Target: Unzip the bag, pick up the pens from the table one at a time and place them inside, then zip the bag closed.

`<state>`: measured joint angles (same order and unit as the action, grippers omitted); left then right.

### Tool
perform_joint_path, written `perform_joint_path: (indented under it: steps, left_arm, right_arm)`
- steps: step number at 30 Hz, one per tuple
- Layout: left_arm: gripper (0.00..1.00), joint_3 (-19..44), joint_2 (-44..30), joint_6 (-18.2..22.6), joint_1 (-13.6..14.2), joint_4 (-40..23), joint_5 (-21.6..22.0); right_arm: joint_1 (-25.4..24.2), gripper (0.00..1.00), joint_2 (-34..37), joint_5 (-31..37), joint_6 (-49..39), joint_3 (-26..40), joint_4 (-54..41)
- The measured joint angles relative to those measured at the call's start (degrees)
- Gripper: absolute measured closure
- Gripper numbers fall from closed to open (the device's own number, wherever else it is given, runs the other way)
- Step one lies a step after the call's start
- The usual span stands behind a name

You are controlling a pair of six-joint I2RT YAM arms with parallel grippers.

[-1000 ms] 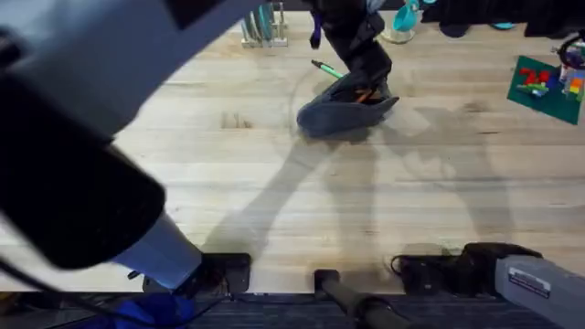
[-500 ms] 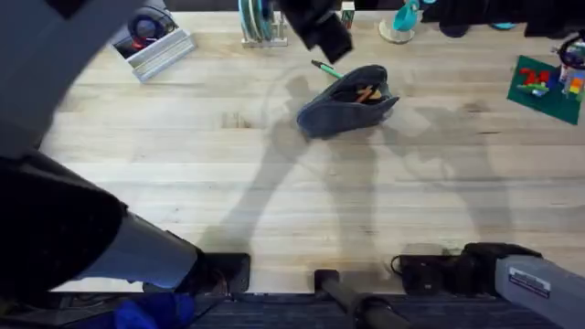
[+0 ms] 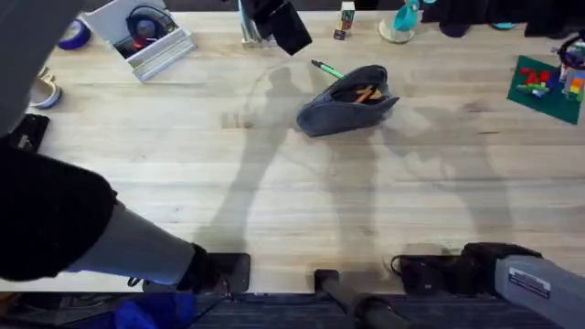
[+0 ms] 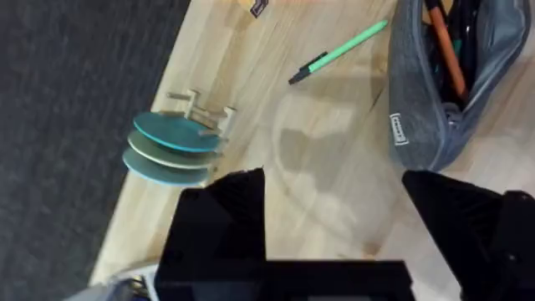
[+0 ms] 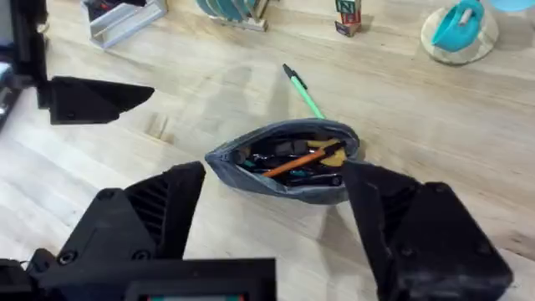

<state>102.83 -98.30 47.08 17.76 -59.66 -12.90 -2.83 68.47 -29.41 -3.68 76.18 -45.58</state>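
Observation:
The grey-blue bag (image 3: 345, 102) lies unzipped at the far middle of the table (image 3: 274, 183). An orange pen (image 3: 366, 93) rests inside it among dark items. The light green pen (image 3: 326, 68) lies on the wood just behind the bag's left end, touching nothing. My left gripper (image 3: 285, 26) hangs high near the table's far edge, left of the bag, open and empty; its wrist view shows the green pen (image 4: 338, 52) and the bag (image 4: 415, 109) beyond its fingers (image 4: 221, 217). My right gripper (image 5: 274, 176) stays far back and open, looking at the bag (image 5: 322, 194).
A metal tray (image 3: 142, 44) with small items sits at the far left. A rack of teal discs (image 3: 260, 20) stands behind the left gripper. A small block (image 3: 345, 18), a teal object (image 3: 402, 20) and a green plate with bricks (image 3: 547, 87) line the far right.
The left gripper has lifted off the open bag and swung left and back toward the disc rack. The orange pen stays in the bag. The right arm has not moved.

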Motion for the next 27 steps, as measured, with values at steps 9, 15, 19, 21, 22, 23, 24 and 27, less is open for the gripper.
perform_joint_path:
  steps: [9, 15, 19, 21, 22, 23, 24, 27]
  left_arm:
    - [0.012, 0.0, 0.0, 5.1, -0.66, 7.59, -4.8]
    - [0.012, 0.26, -1.04, 7.35, -1.53, 8.7, -6.87]
    - [0.012, 1.57, -4.77, 8.17, -1.57, 9.92, -8.55]
    - [0.012, 2.43, -7.05, 8.33, -1.57, 10.8, -9.52]
    - [0.012, 2.83, -8.16, 8.47, -1.6, 11.27, -10.1]
    - [0.013, 3.11, -9.2, 8.5, -1.62, 11.95, -10.48]
    - [0.012, 3.24, -10.05, 8.52, -1.62, 12.62, -10.81]
    - [0.012, 3.3, -12.24, 8.68, -1.62, 14.28, -11.83]
  right_arm:
    - [0.0, 0.006, 0.0, 0.0, -0.02, 0.0, 0.0]
    - [0.0, 0.005, 0.0, 0.0, 0.0, 0.0, -0.28]
    - [0.0, 0.005, 0.0, 0.0, 0.0, 0.0, -0.35]
    - [0.0, 0.005, 0.0, 0.0, 0.0, 0.0, -0.35]
    - [0.0, 0.005, 0.0, 0.0, 0.0, 0.0, -0.35]
    - [0.0, 0.005, 0.0, 0.0, 0.0, 0.0, -0.35]
    - [0.0, 0.005, 0.0, 0.0, 0.0, 0.0, -0.35]
    - [0.0, 0.005, 0.0, 0.0, 0.0, 0.0, -0.35]
